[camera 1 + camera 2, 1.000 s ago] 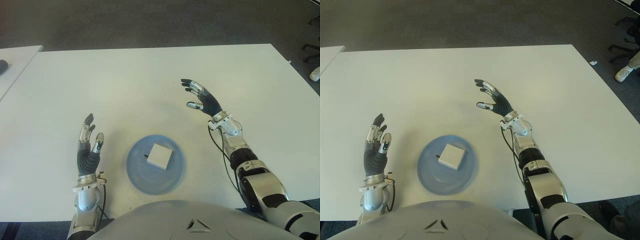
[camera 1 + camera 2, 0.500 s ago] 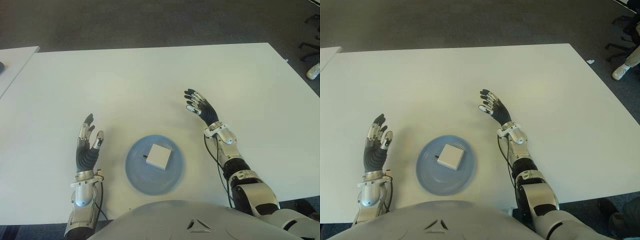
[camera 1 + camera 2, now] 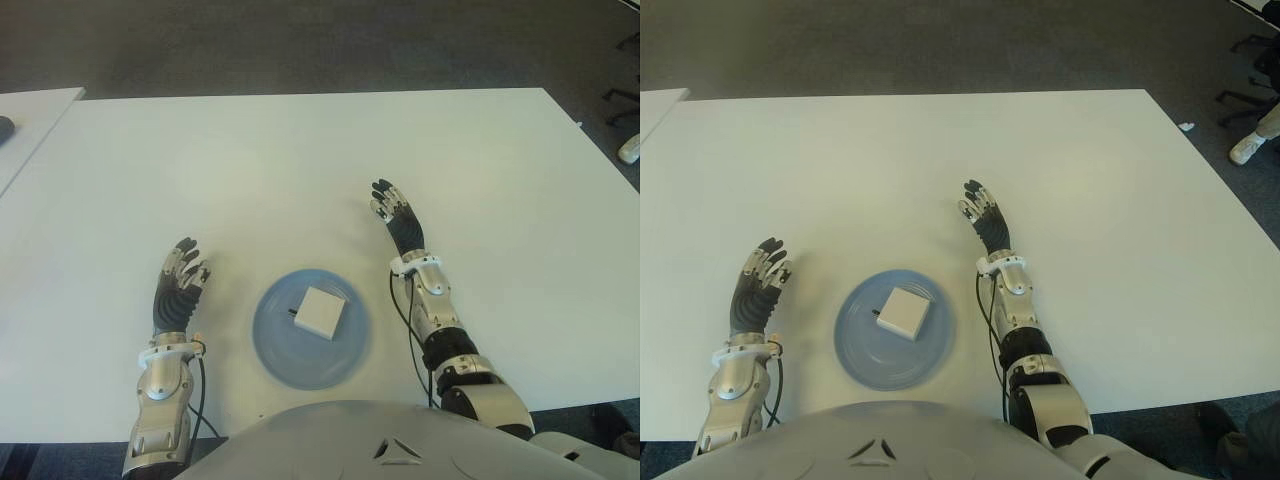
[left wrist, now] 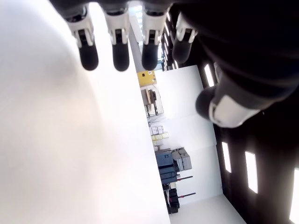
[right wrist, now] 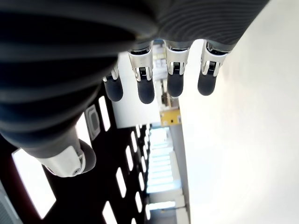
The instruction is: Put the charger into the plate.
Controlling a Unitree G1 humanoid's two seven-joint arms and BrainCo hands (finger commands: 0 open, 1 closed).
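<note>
A small white square charger (image 3: pixel 321 312) lies in the round blue plate (image 3: pixel 285 355); my empty, spread left hand (image 3: pixel 176 294) at nine o'clock, right hand (image 3: pixel 399 220) at two, above the bare white table (image 3: pixel 250 170).

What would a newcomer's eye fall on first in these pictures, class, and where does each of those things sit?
First comes the round blue plate near the front edge of the wide white table, with the square white charger lying inside it. Next come the two dark-fingered hands flanking it: the left hand shows left of the plate, the right hand shows right of it and farther back. Both are open and hold nothing.
</note>
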